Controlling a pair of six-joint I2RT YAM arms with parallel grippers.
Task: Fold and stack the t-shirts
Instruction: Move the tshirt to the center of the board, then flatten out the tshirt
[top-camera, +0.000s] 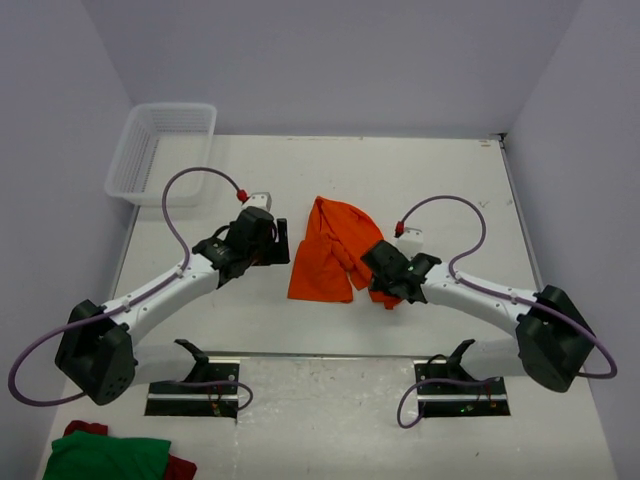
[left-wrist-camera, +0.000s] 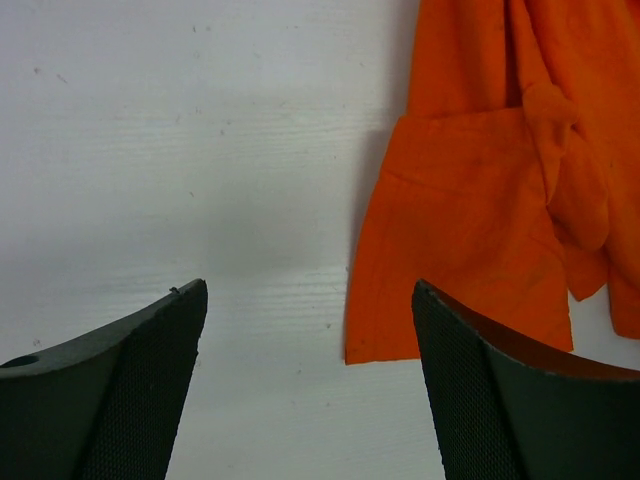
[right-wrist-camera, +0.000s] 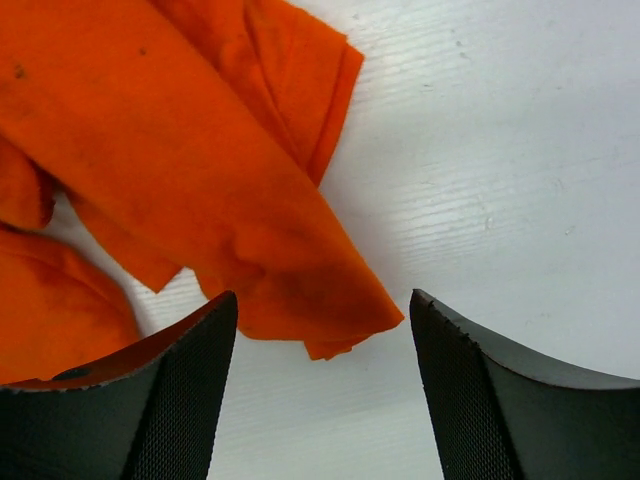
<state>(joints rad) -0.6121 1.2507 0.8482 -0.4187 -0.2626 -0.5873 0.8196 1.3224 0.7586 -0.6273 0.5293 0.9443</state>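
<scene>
One bright orange t-shirt (top-camera: 330, 255) lies crumpled and bunched in the middle of the white table. My left gripper (top-camera: 283, 243) is open and empty just left of the shirt. In the left wrist view (left-wrist-camera: 309, 290) a flat lower corner of the shirt (left-wrist-camera: 470, 220) lies by the right finger (left-wrist-camera: 480, 400). My right gripper (top-camera: 372, 270) is open and empty at the shirt's near right edge. In the right wrist view (right-wrist-camera: 323, 295) a folded point of the shirt (right-wrist-camera: 200, 170) lies between the fingers on the table.
A clear plastic basket (top-camera: 160, 150) stands at the back left corner. A green cloth (top-camera: 110, 455) and a red cloth (top-camera: 85, 430) lie off the table's near left. Walls close in on the left, right and back.
</scene>
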